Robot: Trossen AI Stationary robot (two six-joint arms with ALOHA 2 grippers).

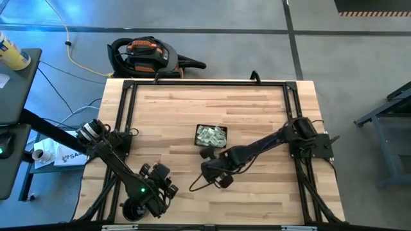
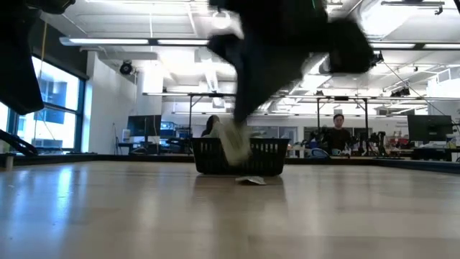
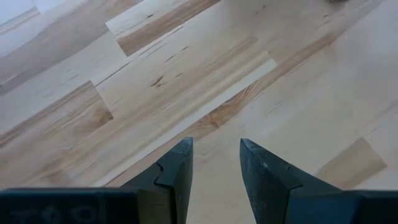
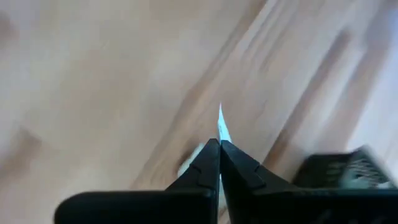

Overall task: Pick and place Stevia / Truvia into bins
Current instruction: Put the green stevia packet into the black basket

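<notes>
Sachets: pale green and white, heaped in the bin, a black mesh tray near the middle of the table. One more sachet stands edge-on between the closed tips of the right gripper, pinched there. Another lies flat on the table just in front of the bin in the low view.

Right gripper: close to the bin, on the side toward the table's front edge, the tray's corner showing beside it in the right wrist view.

Left gripper: near the table's front left corner, jaws partly apart, nothing between them, bare wood beneath.

Progress, judged: well advanced. Most sachets are already binned; the held one awaits placing and the loose one by the bin awaits picking. No others are visible on the table.
</notes>
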